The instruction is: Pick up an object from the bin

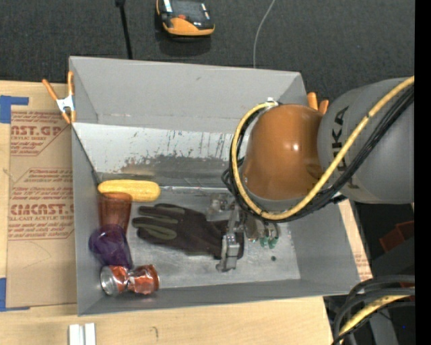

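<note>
Closest to us is the robot's big round orange cover [283,158], with yellow and black cables looped around it. Under it the gripper [229,253] hangs low in the grey bin [182,94], right at the wrist end of a dark glove [178,228]. The glove lies flat in the middle of the bin floor, with its finger tips pointing to the left. I cannot tell if the gripper is spread apart or squeezed together, because the parts are dark and bunched up there. I also cannot see the glove pinched inside it, so I think the job is at the reaching step and nothing has been lifted yet. Next, the gripper needs to close on a fold of the soft glove and then go straight up. A glove is floppy and thin, so it could slip out or only get nipped by an edge. Other things lie close together on the left side: a long yellow thing [129,189], a red-brown cup [114,210], a purple lump [111,246] and a squashed red can [130,279]. The bin's metal is scratched and scuffed, most of all on the back slope. Outside the bin the floor is dark, and an orange and black gadget [185,17] sits up at the top.
</note>
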Controlling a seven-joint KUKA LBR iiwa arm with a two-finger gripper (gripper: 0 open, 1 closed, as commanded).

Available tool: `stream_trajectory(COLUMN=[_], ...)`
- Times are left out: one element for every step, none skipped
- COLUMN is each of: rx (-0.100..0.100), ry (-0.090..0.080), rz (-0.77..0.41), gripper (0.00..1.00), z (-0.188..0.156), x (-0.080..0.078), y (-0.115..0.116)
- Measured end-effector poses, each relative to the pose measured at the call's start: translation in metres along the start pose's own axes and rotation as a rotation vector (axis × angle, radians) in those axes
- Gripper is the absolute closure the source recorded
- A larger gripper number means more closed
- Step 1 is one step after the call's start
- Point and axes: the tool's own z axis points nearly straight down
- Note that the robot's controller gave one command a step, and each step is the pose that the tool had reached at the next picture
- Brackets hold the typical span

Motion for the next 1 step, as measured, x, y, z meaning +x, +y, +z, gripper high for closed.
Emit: stream_trajectory(rx=[-0.001], ry=[-0.008], rz=[0.001], gripper=[0.0], z=[-0.0043], x=[-0.0017], y=[-0.0004])
